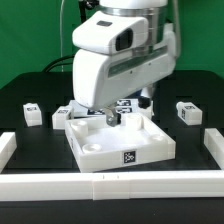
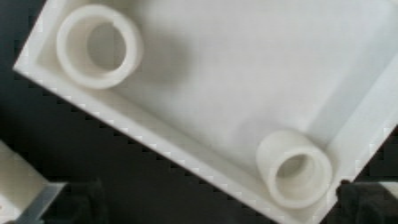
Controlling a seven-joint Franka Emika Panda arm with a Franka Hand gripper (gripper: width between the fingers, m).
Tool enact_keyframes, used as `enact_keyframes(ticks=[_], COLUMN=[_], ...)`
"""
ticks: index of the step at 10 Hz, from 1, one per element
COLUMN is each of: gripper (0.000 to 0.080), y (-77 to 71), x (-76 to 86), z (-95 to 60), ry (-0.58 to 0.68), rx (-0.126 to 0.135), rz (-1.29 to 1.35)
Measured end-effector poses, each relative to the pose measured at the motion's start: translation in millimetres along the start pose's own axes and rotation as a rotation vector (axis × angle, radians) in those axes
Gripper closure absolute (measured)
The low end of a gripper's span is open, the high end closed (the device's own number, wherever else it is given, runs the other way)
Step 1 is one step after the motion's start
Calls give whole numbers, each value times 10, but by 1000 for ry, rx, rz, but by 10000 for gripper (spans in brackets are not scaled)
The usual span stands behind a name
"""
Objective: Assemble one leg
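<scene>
The large white square tray (image 1: 115, 146) lies in the middle of the black table with a marker tag on its front wall. My gripper (image 1: 108, 114) hangs low over the tray's back edge. In the wrist view the tray (image 2: 214, 90) fills the picture with two round corner holes. The dark fingertips (image 2: 79, 204) stand wide apart at either side of the tray's edge, and nothing is held between them (image 2: 222, 206). Small white legs lie on the table: two at the exterior view's left (image 1: 32, 114) (image 1: 63, 116) and one at the right (image 1: 187, 111).
A low white rail (image 1: 110, 186) runs along the table's front, with low side rails at the exterior view's left (image 1: 8, 148) and right (image 1: 214, 146). The arm's white body (image 1: 118, 50) hides the table behind the tray. A green backdrop stands behind.
</scene>
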State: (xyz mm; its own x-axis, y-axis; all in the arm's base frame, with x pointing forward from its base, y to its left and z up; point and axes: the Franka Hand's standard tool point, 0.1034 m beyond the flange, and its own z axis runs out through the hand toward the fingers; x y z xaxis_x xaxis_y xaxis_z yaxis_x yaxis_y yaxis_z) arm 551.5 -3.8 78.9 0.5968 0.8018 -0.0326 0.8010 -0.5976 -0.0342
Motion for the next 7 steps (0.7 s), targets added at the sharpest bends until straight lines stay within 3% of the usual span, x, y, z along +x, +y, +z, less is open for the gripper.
enact_keyframes(ticks=[1,2,6,7], gripper=[150,150,150,150], y=[-105,-219,-243,-227], x=[-143,-255,-272,-292], z=[35,75,98,99], ry=[16,10,5,15], rx=[-22,-15,-5,-18], rz=[-59,-110,-92,-153])
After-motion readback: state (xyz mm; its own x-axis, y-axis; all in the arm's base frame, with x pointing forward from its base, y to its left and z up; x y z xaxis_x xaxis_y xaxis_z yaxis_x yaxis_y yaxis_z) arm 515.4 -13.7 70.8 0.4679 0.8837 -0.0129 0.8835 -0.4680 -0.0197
